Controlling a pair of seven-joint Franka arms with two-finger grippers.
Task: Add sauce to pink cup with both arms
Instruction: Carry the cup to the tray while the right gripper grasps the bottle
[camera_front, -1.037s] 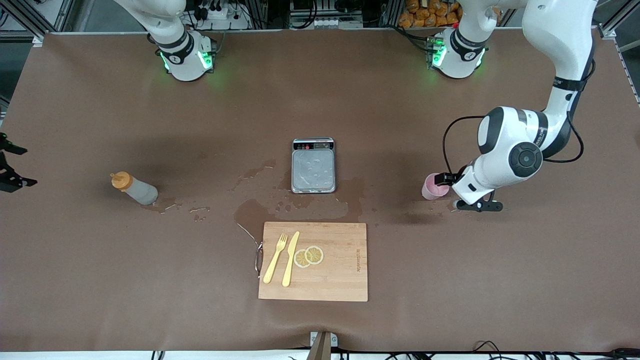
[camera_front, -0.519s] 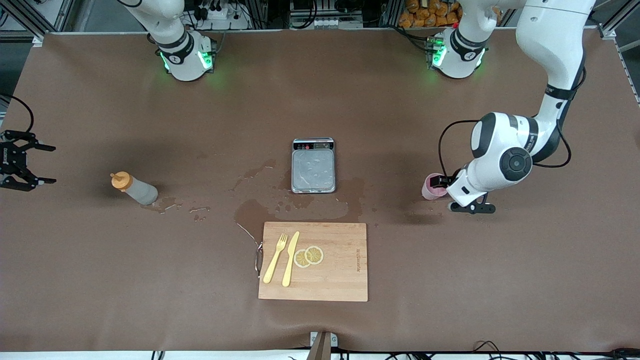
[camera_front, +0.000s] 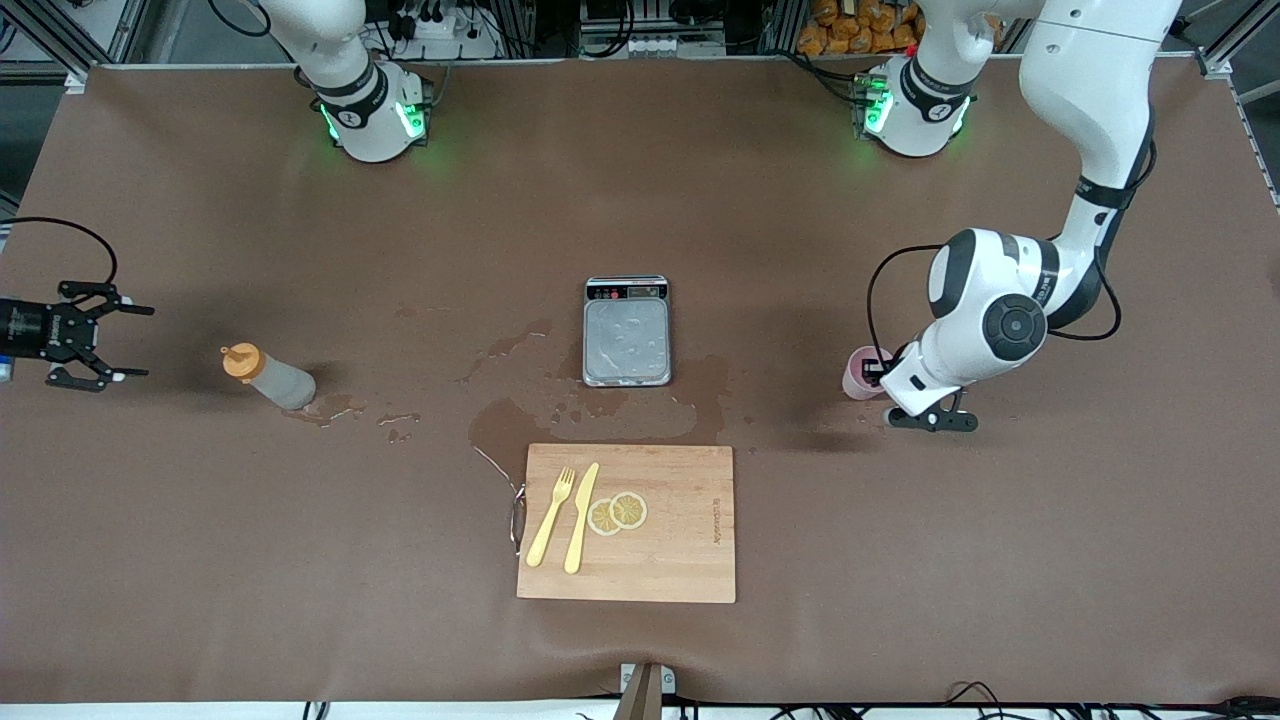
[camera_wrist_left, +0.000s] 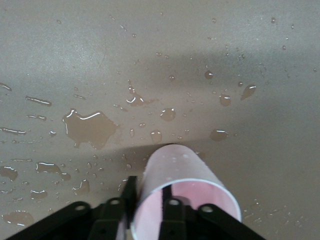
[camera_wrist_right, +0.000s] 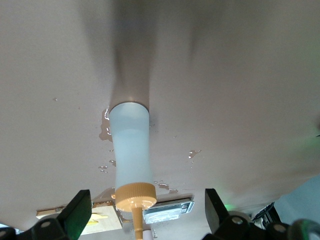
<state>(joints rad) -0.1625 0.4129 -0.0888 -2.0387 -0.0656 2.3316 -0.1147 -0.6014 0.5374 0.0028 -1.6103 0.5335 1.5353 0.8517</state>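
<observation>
The brown table (camera_front: 200, 560) is seen wet in patches around its middle, with puddles and drops scattered between the things. A wooden cutting board (camera_front: 680, 560) is laid nearest the front camera, and on it a yellow fork (camera_front: 550, 517), a yellow knife (camera_front: 580, 517) and two lemon slices (camera_front: 617, 512) are set side by side. A grey scale (camera_front: 627, 331) is placed just farther from the camera than the board, its plate beaded with water.

The sauce (camera_front: 268, 377) is stood toward the right arm's end of the table, its orange cap uppermost. The right end effector (camera_front: 125, 341) is held beside it, apart from it, fingers spread wide and nothing grasped.

The pink cup (camera_front: 860, 373) is placed toward the left arm's end. The left end effector (camera_wrist_left: 147, 202) is closing on its rim, one finger (camera_wrist_left: 167, 207) inside, one outside. What the cup holds cannot be made out; its far part is hidden by the left arm in the front view.
</observation>
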